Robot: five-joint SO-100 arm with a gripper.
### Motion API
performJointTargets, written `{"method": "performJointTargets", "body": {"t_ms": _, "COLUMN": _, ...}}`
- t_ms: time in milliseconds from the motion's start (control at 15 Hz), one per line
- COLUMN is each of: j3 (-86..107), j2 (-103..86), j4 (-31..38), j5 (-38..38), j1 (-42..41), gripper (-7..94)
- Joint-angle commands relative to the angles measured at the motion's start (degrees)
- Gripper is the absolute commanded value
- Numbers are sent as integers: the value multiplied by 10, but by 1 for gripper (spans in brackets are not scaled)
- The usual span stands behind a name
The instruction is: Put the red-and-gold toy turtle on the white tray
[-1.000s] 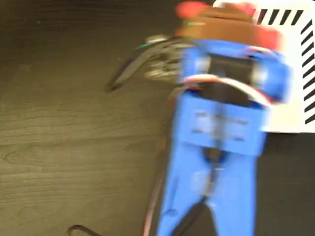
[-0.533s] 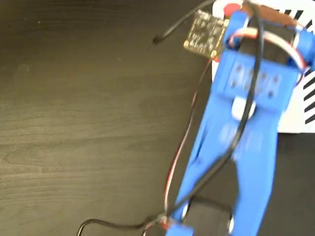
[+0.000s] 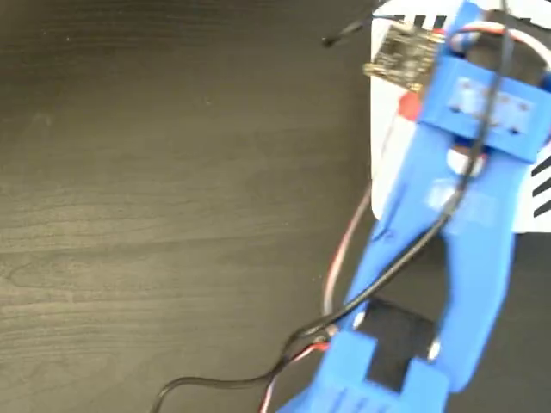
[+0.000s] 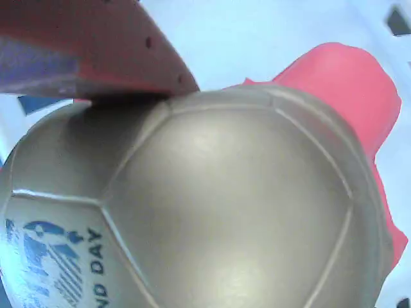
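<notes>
We have shifted our blue arm [image 3: 456, 224] a little to the right in the fixed view in the last second, and it now reaches further over the white tray [image 3: 383, 138]. The red-and-gold toy turtle [image 4: 212, 205] has travelled with it. In the wrist view its gold shell fills the frame, printed lettering at lower left, a coral-red limb poking out at upper right, and pale tray surface behind. A red finger [image 4: 96, 51] of our end effector [image 4: 128, 90] presses on the top of the shell; the opposite finger is out of sight, but we judge the end effector clamped on the turtle.

In the fixed view only a sliver of red [image 3: 408, 105] shows beside the arm, over the tray. That puts the carry nearly done, by our reckoning: what remains is lowering and letting go. Whether the turtle already touches the tray we cannot tell.

The dark wood-grain surface [image 3: 172, 215] lies bare to the left, with black and red cables [image 3: 344, 284] trailing from the arm. The tray's dark stripes [image 3: 541, 168] peek out at the right edge. Nothing of the room beyond is in view.
</notes>
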State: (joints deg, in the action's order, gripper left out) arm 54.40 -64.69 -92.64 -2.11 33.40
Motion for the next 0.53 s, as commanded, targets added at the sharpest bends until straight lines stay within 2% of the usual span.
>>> {"method": "performJointTargets", "body": {"t_ms": 0, "j3": -42, "j2": -10, "j4": -1, "j5": -4, "j1": 13, "gripper": 0}}
{"method": "performJointTargets", "body": {"t_ms": 467, "j3": -56, "j2": 19, "j4": 12, "j5": -10, "j1": 21, "gripper": 0}}
